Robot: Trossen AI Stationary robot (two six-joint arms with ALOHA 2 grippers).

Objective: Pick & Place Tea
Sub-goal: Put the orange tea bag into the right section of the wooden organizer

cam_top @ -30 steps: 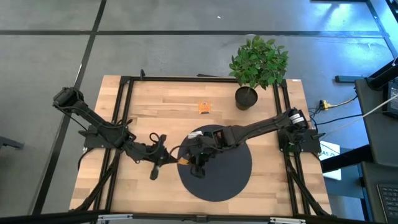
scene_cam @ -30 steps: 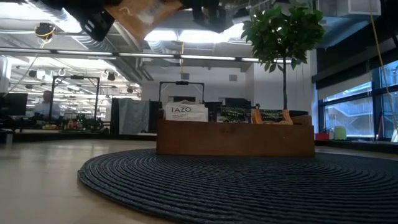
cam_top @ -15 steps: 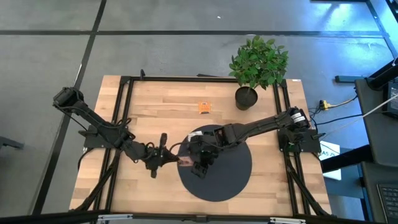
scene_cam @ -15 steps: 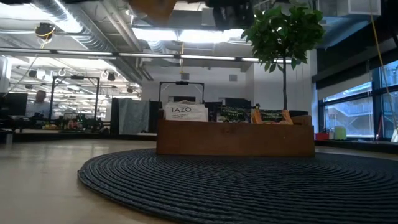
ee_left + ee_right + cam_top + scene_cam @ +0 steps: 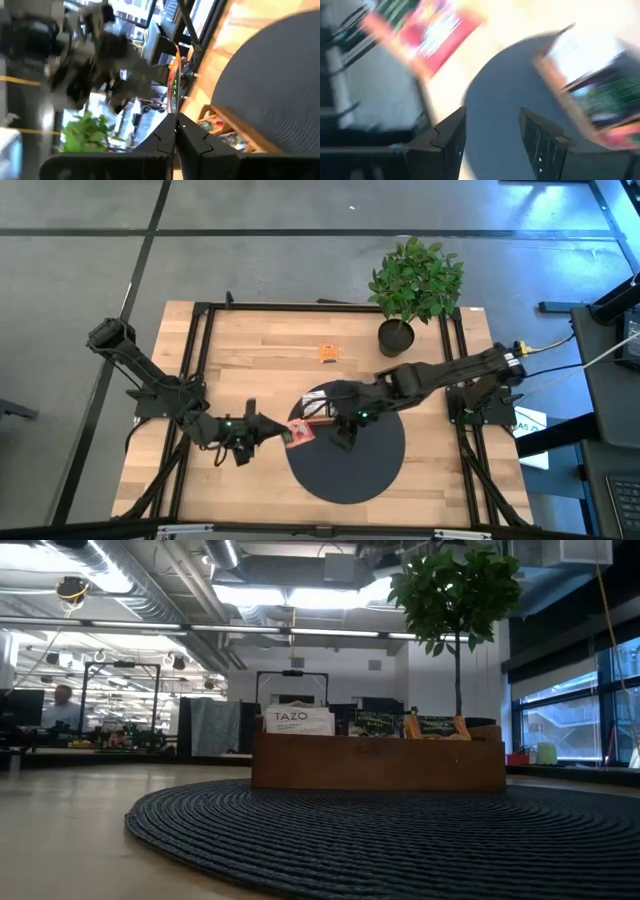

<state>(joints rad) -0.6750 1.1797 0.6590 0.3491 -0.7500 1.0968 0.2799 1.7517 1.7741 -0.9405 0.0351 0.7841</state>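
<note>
The tea sachet (image 5: 299, 432), red and white, hangs at the left edge of the round dark mat (image 5: 380, 465) in the high view, pinched by the left hand (image 5: 268, 433); the right hand (image 5: 345, 432) sits just beside it over the mat, released and apart from it. A judgement: a handover, leaving the left arm to carry it. The wooden tray (image 5: 318, 409) is largely covered by the right arm. One orange sachet (image 5: 327, 352) lies alone on the tabletop (image 5: 250, 350) near the potted plant (image 5: 412, 285).

Low view: the tray (image 5: 378, 763) stands on the mat with sachets upright inside; neither hand shows.

Left wrist view: the fingers (image 5: 192, 142) are clenched on the sachet's edge (image 5: 174, 87), seen edge-on.

Right wrist view: blurred; the fingers (image 5: 542, 140) stand parted and empty, the sachet (image 5: 432, 30) beyond them.
</note>
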